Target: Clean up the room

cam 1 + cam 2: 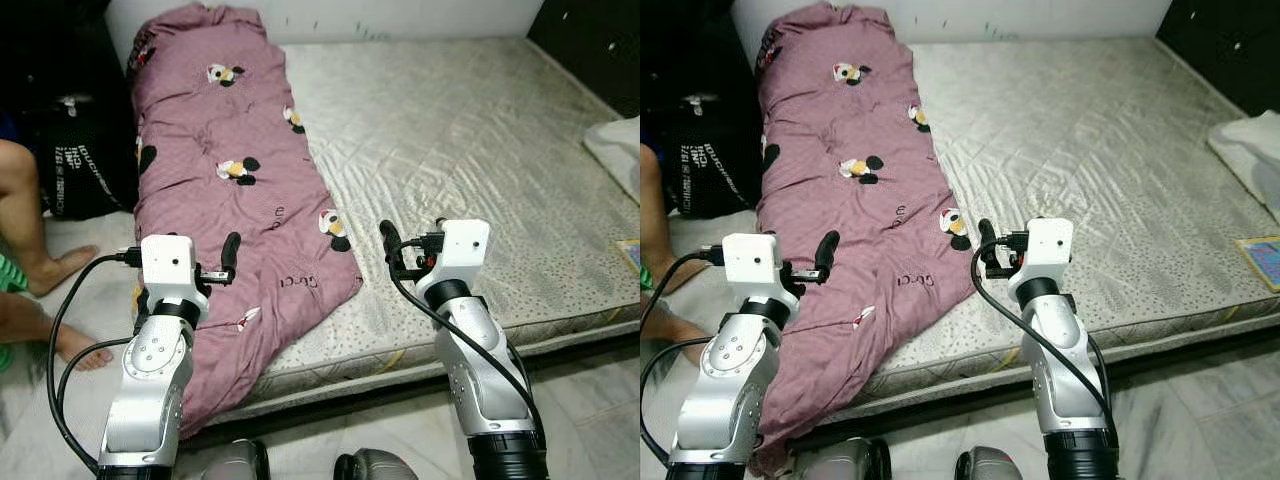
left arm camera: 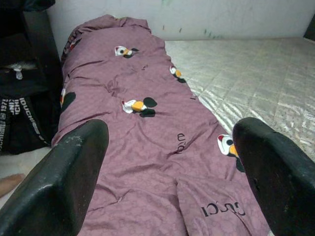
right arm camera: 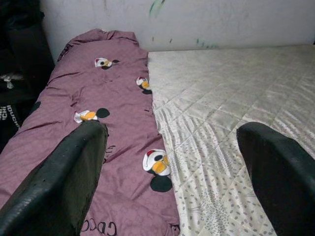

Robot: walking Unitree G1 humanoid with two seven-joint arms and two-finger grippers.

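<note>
Both arms reach forward in my head views: the left tool [image 1: 231,255] hovers over the purple blanket [image 1: 230,190], which lies lengthwise along the left side of the mattress [image 1: 470,150]; the right tool [image 1: 390,245] hovers just beside the blanket's lower edge. Through each wrist view, I see the fingers [image 2: 64,182] spread apart, blanket ahead.

Open room: the bare quilted mattress [image 1: 470,150] lay uncovered to the right of the purple blanket [image 1: 220,170].
Left side: a black bag [image 1: 75,165] and a person's legs [image 1: 30,250] crowded the floor beside the bed.
Far edge: a white wall [image 3: 197,22] closed off the head of the bed.
Right edge: a white cloth [image 1: 618,145] and a small card [image 1: 1262,258] sat near the mattress border.
</note>
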